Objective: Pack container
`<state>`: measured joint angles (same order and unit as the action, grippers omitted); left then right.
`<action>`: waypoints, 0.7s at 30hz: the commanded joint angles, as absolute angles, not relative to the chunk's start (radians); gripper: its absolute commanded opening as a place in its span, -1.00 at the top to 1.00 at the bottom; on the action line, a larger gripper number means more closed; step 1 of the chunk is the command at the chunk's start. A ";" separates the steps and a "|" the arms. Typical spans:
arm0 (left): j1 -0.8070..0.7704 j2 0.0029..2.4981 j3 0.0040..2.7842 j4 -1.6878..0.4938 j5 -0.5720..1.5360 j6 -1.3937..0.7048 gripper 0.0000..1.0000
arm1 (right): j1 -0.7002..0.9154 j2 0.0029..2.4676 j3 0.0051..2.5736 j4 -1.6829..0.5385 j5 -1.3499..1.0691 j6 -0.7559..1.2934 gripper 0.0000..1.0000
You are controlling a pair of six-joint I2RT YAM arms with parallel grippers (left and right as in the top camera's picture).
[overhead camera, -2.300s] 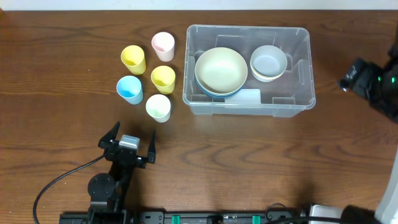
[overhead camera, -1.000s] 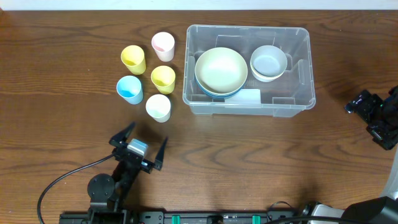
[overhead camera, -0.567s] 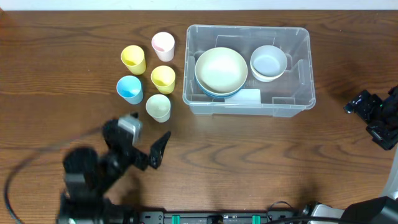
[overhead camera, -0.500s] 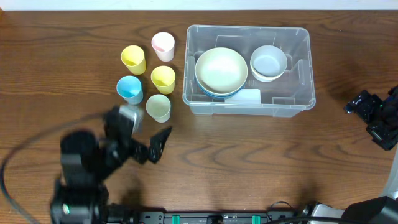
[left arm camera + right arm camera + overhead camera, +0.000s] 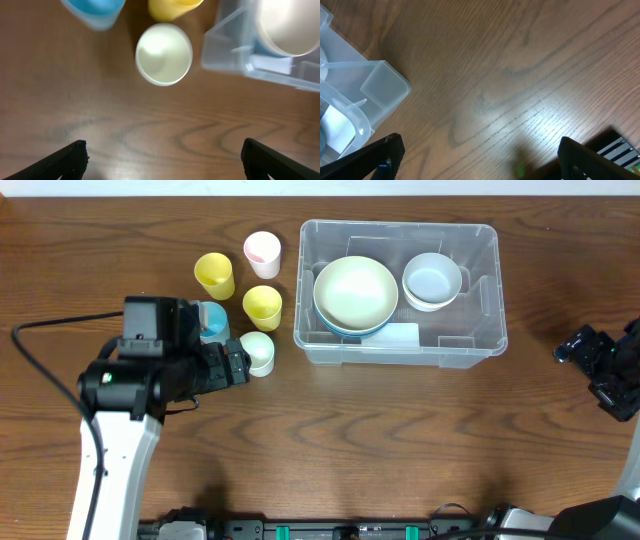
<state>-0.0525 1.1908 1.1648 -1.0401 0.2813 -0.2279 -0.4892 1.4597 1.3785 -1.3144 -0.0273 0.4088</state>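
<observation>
at upper right of centre in the overhead view, the container (image 5: 400,226) rests on the table (image 5: 400,440), with a large cream bowl (image 5: 355,292) in its left half and a small pale bowl (image 5: 432,278) at its upper right. five cups stand outside it, just to its left: a pink cup (image 5: 262,250), two yellow ones, a blue cup (image 5: 212,320) and a pale cup (image 5: 259,350). the left gripper (image 5: 228,366) hangs at the lower end of this cluster, just beside the pale cup and partly covering the blue one. the right gripper (image 5: 583,372) sits at the right edge, well apart from the container. at the lower corners of the left wrist view, both fingertips (image 5: 75,150) stand wide with nothing between them, and the pale cup (image 5: 164,54) lies at upper centre, in line with the gap. the step in hand is judged to be the reach for this cup. advance on that line until the cup wall sits between the pads, then close gently, since a light cup may tip or slide. keep the right finger clear of the container corner (image 5: 235,50) and the tips clear of the neighbouring cups. lift above the container wall before crossing; free floor shows at its lower right. at the left edge of the right wrist view, a container corner (image 5: 375,85) shows; the fingers are spread wide over bare wood, holding nothing.
</observation>
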 commanded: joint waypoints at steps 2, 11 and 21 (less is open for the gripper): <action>-0.049 1.260 1.182 -1.041 0.276 -0.302 -0.96 | -0.495 1.459 1.378 -1.312 -0.027 0.395 -0.98; -0.049 1.476 1.182 -0.988 0.159 -0.418 -0.96 | -0.495 1.459 1.378 -1.312 -0.027 0.395 -0.98; -0.049 1.652 1.182 -0.885 0.130 -0.424 -0.96 | -0.495 1.459 1.378 -1.312 -0.027 0.395 -0.99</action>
<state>-0.0525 1.6234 1.1656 -0.8944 0.1535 -0.4118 -0.4892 1.4597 1.3785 -1.3140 -0.0273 0.4088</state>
